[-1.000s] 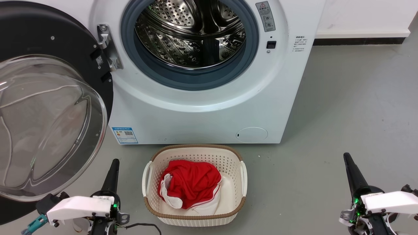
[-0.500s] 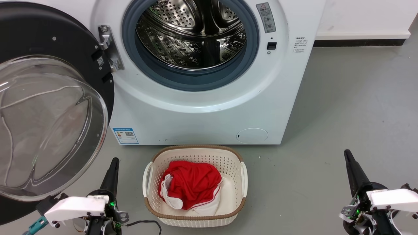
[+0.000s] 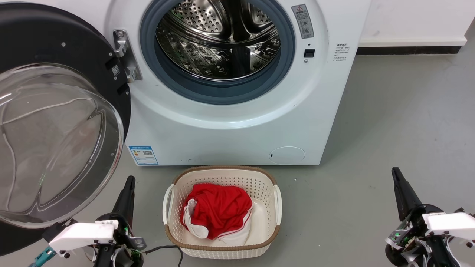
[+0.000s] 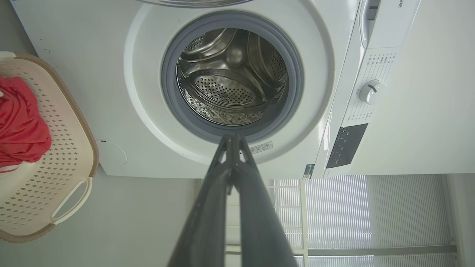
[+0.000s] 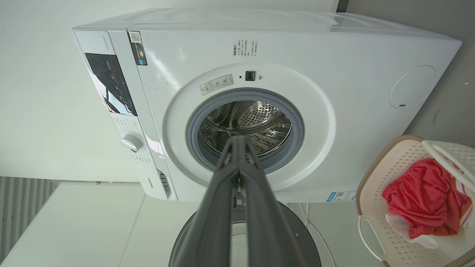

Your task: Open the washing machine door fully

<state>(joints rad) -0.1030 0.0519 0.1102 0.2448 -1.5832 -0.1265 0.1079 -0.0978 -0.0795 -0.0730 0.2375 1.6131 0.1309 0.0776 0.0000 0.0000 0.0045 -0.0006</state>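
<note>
Left of the washing machine (image 3: 230,137), the door (image 3: 59,111) hangs swung wide open. Probably heavy and stiff with slick glass (image 3: 48,155), so push the black rim (image 3: 44,33). Left pincer (image 3: 130,180) and right pincer (image 3: 395,170): closed, empty.

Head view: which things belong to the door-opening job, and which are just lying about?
Job: door, wide open; washing machine; left gripper and right gripper, both shut, touching nothing.
Lying about: basket on the floor before the machine; red garment in it.
</note>
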